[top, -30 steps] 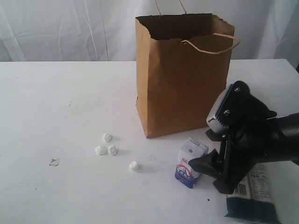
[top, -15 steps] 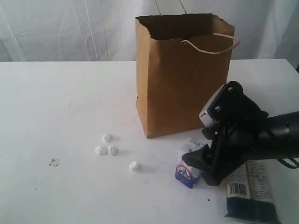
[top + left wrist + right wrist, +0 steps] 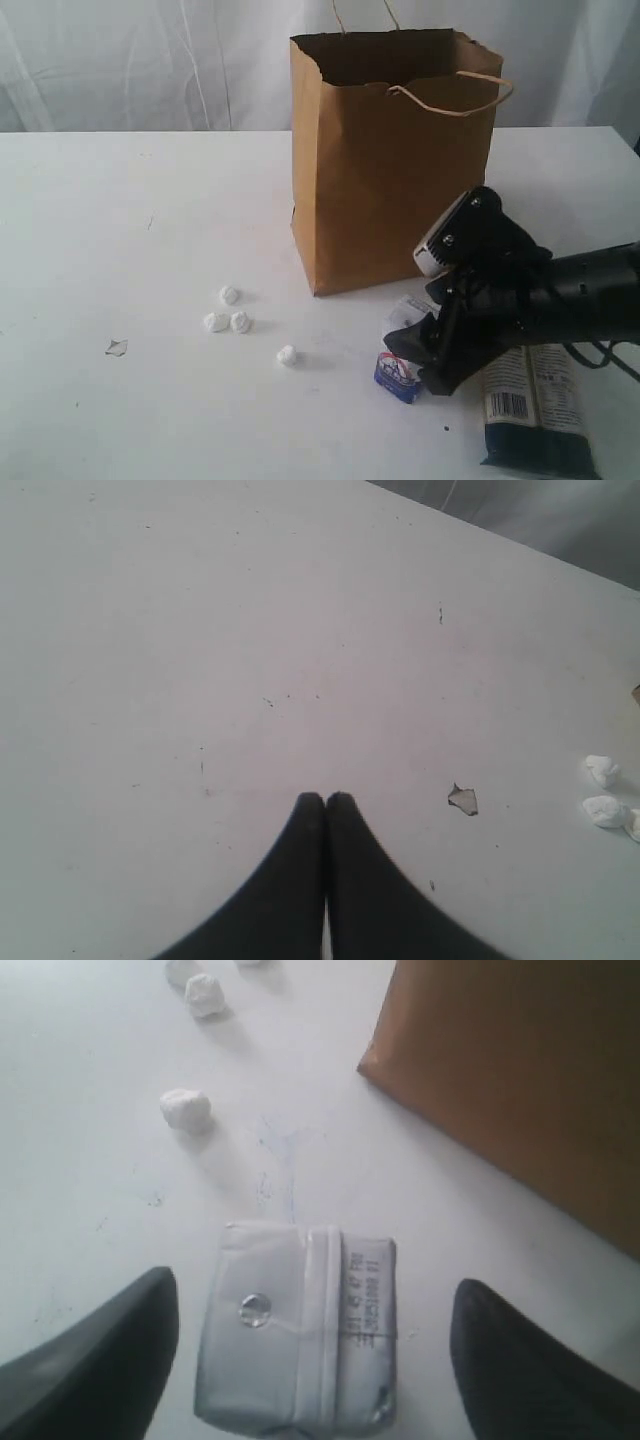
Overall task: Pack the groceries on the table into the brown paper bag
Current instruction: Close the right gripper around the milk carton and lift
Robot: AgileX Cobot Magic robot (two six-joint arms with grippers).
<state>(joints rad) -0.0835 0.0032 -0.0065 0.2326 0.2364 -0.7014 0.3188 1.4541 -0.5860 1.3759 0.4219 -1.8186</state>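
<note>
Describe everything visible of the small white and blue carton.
The small carton is paperboard-looking, white with blue and red print on its front. Its top shows a folded seam, a round foil seal and a printed code. It stands upright on the table, near the brown paper bag but apart. The open fingers of the right gripper flank it without touching.
</note>
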